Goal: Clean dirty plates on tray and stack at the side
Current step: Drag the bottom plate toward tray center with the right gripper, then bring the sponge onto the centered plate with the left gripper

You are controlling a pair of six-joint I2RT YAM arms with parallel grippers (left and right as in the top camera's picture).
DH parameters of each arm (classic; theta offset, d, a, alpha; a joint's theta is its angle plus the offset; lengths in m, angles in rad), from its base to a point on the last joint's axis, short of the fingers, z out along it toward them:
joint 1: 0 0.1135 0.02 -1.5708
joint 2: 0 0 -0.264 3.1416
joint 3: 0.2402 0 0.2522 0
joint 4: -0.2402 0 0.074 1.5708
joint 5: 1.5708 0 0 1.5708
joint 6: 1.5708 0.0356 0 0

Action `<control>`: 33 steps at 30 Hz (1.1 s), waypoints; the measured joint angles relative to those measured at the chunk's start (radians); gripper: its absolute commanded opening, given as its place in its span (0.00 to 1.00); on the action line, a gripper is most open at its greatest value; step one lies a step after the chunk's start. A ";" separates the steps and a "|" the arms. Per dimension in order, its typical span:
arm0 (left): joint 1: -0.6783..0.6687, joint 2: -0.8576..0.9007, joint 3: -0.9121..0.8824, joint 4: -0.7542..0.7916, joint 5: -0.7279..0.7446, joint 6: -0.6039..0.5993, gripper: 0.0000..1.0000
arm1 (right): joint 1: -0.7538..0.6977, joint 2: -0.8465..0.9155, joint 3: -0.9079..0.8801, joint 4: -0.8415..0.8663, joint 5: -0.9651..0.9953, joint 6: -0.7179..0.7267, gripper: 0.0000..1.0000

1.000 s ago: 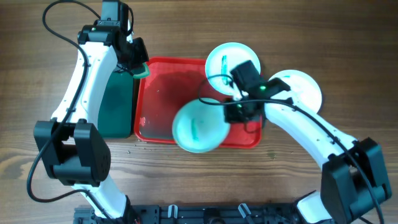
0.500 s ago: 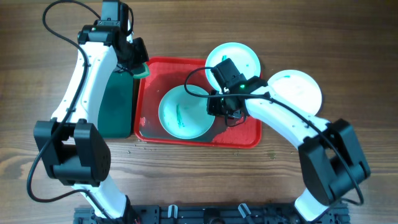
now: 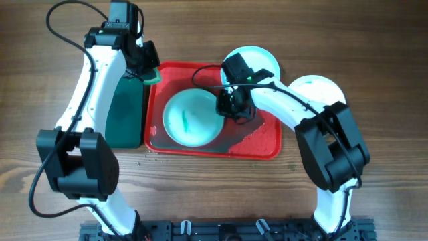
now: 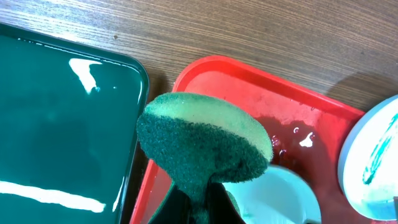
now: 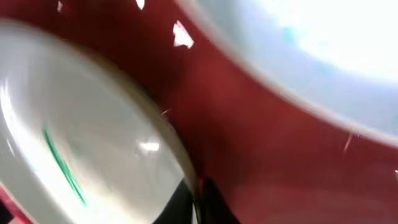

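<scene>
A pale turquoise plate (image 3: 189, 119) with a teal smear lies on the red tray (image 3: 257, 142), left of its middle. My right gripper (image 3: 229, 107) is shut on this plate's right rim; in the right wrist view the jaws (image 5: 199, 200) pinch the rim of the plate (image 5: 74, 137). A second turquoise plate (image 3: 254, 61) with a smear sits at the tray's back right corner. The white plate (image 3: 322, 95) lies on the table to the right of the tray. My left gripper (image 3: 144, 65) is shut on a green sponge (image 4: 205, 134) above the tray's back left corner.
A dark green tray (image 3: 124, 114) lies right beside the red tray's left edge; it also shows in the left wrist view (image 4: 56, 124). The red tray's surface (image 4: 261, 99) is wet. Wooden table surrounds both trays.
My right gripper has carried the turquoise plate from over the tray's front edge leftward and back, fully onto the tray. The left arm has not moved.
</scene>
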 measured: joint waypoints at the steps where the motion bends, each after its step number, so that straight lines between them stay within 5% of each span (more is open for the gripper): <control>1: 0.000 0.000 0.000 -0.005 0.000 0.000 0.04 | 0.010 0.000 0.000 0.002 0.000 0.005 0.04; 5: 0.000 0.000 0.000 -0.014 0.000 0.000 0.04 | 0.024 0.000 0.000 -0.004 0.001 0.041 0.07; 7: 0.000 0.000 0.000 -0.016 0.000 0.000 0.04 | 0.026 0.000 0.000 -0.003 0.004 0.056 0.24; 8: 0.000 0.000 0.000 -0.016 0.000 0.000 0.04 | 0.029 0.000 0.000 -0.002 0.005 0.064 0.25; 9: 0.000 0.000 0.000 -0.016 0.000 0.000 0.04 | 0.033 0.000 0.000 -0.001 0.005 0.068 0.14; 15: 0.000 0.000 0.000 -0.016 0.000 0.000 0.04 | 0.037 0.008 0.003 0.051 0.012 0.079 0.04; 27: -0.061 0.000 -0.001 -0.134 0.000 0.000 0.04 | 0.039 0.015 0.040 -0.088 0.013 0.048 0.04; 33: -0.178 0.000 -0.129 -0.021 -0.013 0.001 0.04 | 0.039 0.016 0.071 -0.111 0.023 0.006 0.04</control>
